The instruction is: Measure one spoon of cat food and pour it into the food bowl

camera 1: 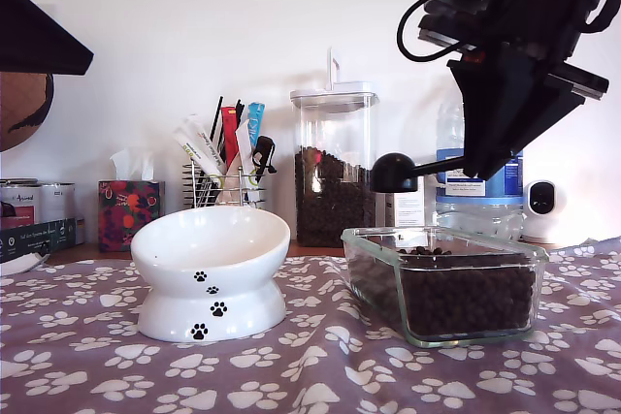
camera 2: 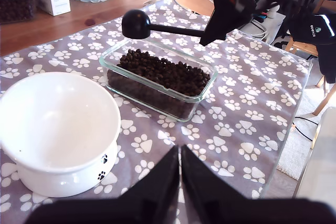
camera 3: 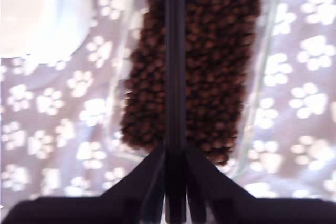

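Note:
The white food bowl (camera 1: pixel 209 239) (camera 2: pixel 58 108) with black paw prints stands on the cloth at the exterior view's left and holds nothing. To its right is a clear glass dish (camera 1: pixel 374 269) (camera 2: pixel 205 95) of dark cat food (camera 1: pixel 466 298) (camera 2: pixel 163 72) (camera 3: pixel 210 66). My second gripper (camera 1: pixel 475 164) (camera 3: pixel 175 153) is shut on the handle of the black spoon (camera 1: pixel 393 172) (camera 2: pixel 136 23) (camera 3: pixel 175 51). The spoon's head hovers above the dish end nearer the bowl; I cannot see what is in it. My first gripper (camera 2: pixel 180 182) is shut on nothing, well back from bowl and dish.
Behind the dish stand a tall clear canister of kibble (camera 1: pixel 333 181), a water bottle (camera 1: pixel 485 191) and a small white camera (camera 1: pixel 543 210). A wire rack of coloured utensils (camera 1: pixel 225 167) and a tissue box (camera 1: pixel 128 210) are behind the bowl. A dark shape (camera 1: pixel 39 36) fills the exterior view's upper left.

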Action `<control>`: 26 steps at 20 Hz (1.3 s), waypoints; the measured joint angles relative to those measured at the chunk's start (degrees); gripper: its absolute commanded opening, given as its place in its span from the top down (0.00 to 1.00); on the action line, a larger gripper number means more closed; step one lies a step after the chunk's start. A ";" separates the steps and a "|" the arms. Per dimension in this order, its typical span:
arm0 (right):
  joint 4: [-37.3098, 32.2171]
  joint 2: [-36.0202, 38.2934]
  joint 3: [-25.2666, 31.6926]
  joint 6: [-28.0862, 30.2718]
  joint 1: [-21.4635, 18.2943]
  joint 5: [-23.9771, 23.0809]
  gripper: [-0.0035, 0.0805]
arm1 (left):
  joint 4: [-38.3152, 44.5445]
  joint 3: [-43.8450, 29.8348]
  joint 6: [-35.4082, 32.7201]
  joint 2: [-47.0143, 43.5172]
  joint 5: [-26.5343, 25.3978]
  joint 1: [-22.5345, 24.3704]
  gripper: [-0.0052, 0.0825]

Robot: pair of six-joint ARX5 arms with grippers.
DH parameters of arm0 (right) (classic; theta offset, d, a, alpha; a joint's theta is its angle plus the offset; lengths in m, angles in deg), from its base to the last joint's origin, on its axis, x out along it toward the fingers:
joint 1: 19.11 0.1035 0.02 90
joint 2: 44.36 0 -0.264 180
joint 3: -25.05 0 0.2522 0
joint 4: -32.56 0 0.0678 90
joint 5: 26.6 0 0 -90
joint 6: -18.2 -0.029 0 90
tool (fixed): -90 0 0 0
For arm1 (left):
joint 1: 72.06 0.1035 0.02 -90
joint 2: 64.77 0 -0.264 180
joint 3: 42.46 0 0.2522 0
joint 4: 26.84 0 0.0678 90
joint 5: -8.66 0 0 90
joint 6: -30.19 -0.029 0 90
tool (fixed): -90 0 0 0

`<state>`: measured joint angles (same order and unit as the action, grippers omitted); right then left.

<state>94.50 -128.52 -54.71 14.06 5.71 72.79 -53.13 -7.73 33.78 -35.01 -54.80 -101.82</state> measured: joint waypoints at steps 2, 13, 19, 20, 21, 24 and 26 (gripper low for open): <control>0.24 0.04 0.00 -1.25 -1.18 4.48 0.97 | -0.28 0.00 0.02 0.00 0.00 0.00 0.96; 5.70 0.04 0.00 -1.81 -11.80 25.70 0.97 | -0.33 0.00 0.09 0.00 -0.02 0.00 0.96; 8.76 0.04 0.00 -0.31 -15.15 30.69 0.97 | -0.31 0.00 0.09 0.00 0.00 0.00 0.96; 8.98 0.04 0.00 -0.28 -15.50 30.97 0.97 | -0.31 0.00 0.09 0.00 0.00 0.00 0.96; 9.11 -0.04 0.00 -0.07 -15.85 32.00 0.97 | -0.28 0.00 0.09 0.00 0.00 0.00 0.96; 10.03 -2.21 -0.02 1.03 -16.55 36.26 0.97 | -0.28 0.00 0.11 0.00 0.00 0.00 0.96; 10.34 -5.05 -0.02 1.20 -16.68 37.40 0.97 | -0.31 0.00 0.09 0.00 0.00 0.00 0.96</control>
<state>104.84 -133.57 -54.73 15.26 -10.96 110.19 -53.44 -7.73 33.87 -35.01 -54.80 -101.82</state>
